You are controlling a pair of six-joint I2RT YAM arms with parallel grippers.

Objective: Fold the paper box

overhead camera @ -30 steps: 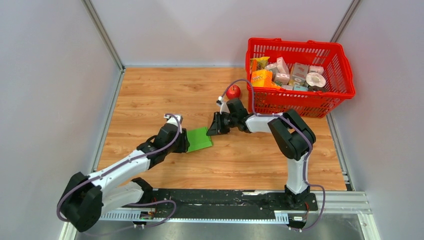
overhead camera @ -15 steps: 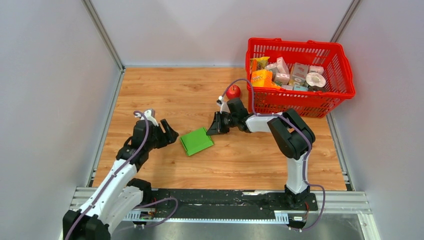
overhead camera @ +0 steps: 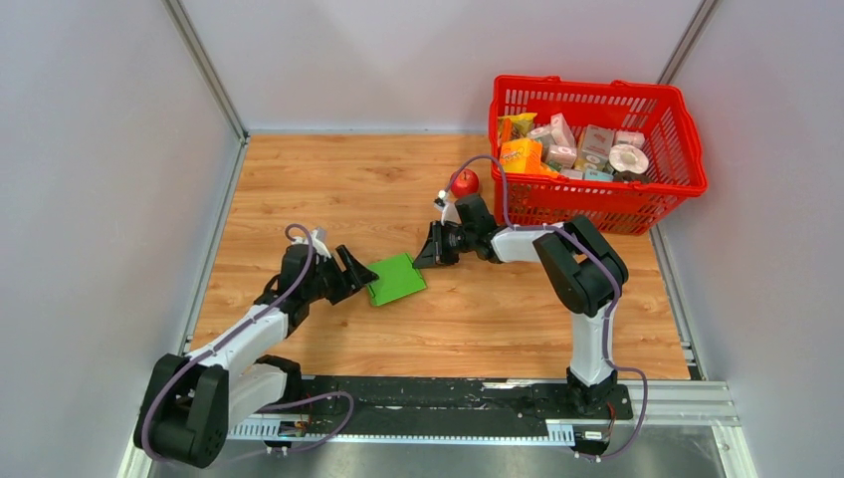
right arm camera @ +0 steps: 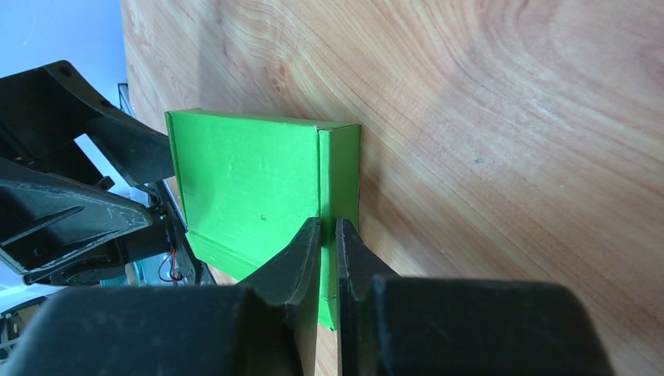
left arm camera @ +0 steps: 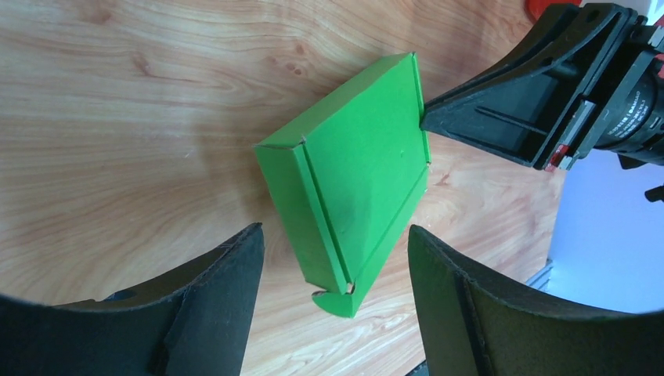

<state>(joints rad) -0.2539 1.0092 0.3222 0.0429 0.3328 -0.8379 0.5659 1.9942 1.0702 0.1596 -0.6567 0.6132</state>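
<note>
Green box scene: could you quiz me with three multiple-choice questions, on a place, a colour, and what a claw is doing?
1. Where is the apple? A) on the table beside the basket B) inside the basket C) on the green box
2. The basket's colour? A) blue B) yellow C) red
3. The right claw is: A) wide open B) pinching the edge of the green box C) holding the apple
Answers: 1 A, it rests on wood; 2 C, red mesh; 3 B, closed on the cardboard.
</note>
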